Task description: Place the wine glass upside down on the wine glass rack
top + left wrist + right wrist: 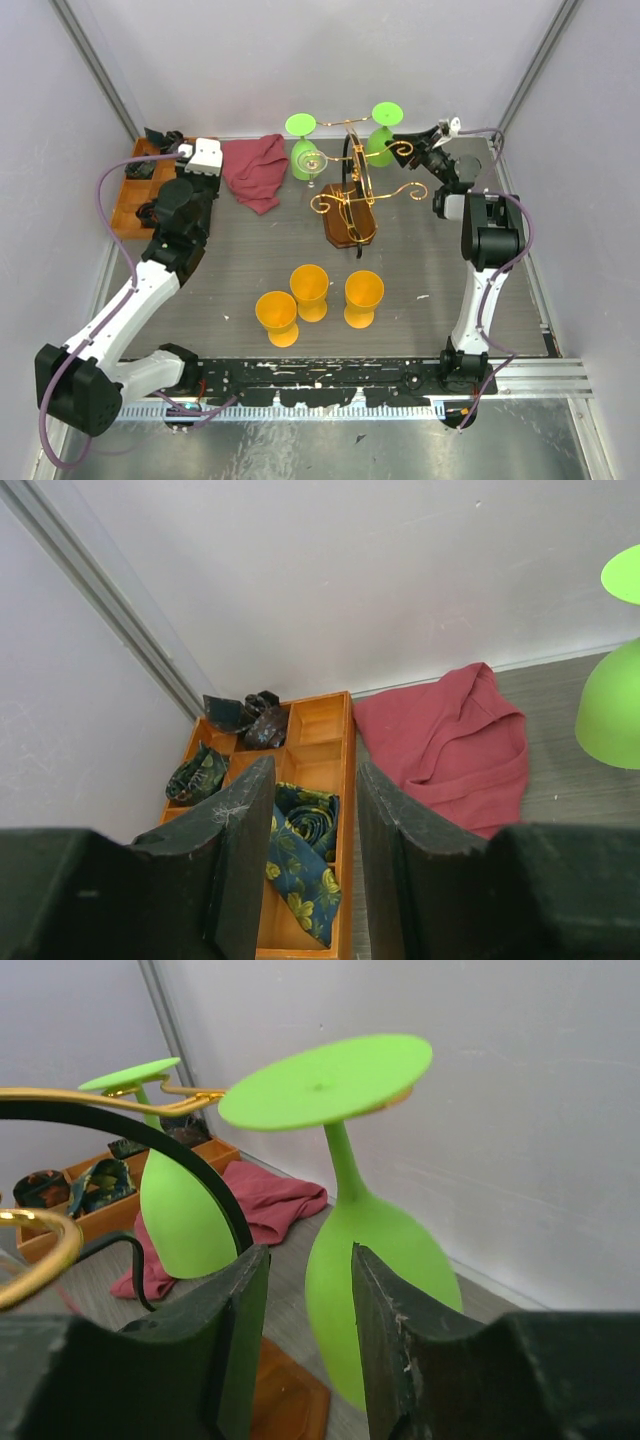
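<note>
The wine glass rack [350, 190] stands mid-table, gold scroll arms and a dark arched post on a brown wooden base [349, 226]. Two green wine glasses hang upside down on it, one at the left [301, 142] and one at the right [383, 132]. My right gripper [407, 147] is open just beside the right glass. In the right wrist view that glass's bowl [375, 1250] sits just beyond my open right gripper [308, 1252], its foot [325, 1080] up on a gold arm. My left gripper [190, 153] is open and empty over the wooden tray [345, 780].
Three orange cups [310, 291] stand near the front centre. A red cloth [254, 170] lies left of the rack. The orange-brown compartmented tray [128, 205] holds rolled ties [305, 845] at the far left. Walls close off the back and sides.
</note>
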`<state>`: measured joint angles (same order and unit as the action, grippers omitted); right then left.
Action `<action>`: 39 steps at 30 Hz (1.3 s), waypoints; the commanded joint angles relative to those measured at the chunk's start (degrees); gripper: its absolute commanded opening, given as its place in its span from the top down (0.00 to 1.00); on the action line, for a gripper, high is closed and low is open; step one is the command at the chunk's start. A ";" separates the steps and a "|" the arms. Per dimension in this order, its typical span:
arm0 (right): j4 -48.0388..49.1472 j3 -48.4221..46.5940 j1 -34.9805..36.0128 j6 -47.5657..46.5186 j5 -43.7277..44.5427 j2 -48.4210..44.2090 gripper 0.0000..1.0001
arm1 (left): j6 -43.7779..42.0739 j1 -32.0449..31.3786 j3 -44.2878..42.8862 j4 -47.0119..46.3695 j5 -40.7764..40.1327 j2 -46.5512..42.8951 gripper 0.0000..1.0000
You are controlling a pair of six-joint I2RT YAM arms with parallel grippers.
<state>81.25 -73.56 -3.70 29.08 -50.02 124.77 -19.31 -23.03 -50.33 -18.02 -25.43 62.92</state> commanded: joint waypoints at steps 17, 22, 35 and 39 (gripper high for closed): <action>-31.97 8.55 -8.34 -14.54 8.71 -22.30 0.56 | 1.88 0.17 -0.88 4.94 6.89 -2.32 0.55; -65.45 -1.69 -8.38 -26.63 14.84 -29.80 0.45 | 2.31 0.17 -2.67 8.38 14.32 -1.96 0.46; -99.65 -7.10 -8.18 -18.84 23.95 -48.24 0.25 | 9.59 0.12 -6.45 20.11 37.63 -0.58 0.08; -107.41 -5.00 -5.80 -15.91 25.54 -54.04 0.25 | 11.14 0.17 -7.07 20.00 38.89 0.34 0.05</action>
<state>-13.74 -78.41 -11.70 9.30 -27.07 76.29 -10.92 -23.03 -55.09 0.47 8.38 62.50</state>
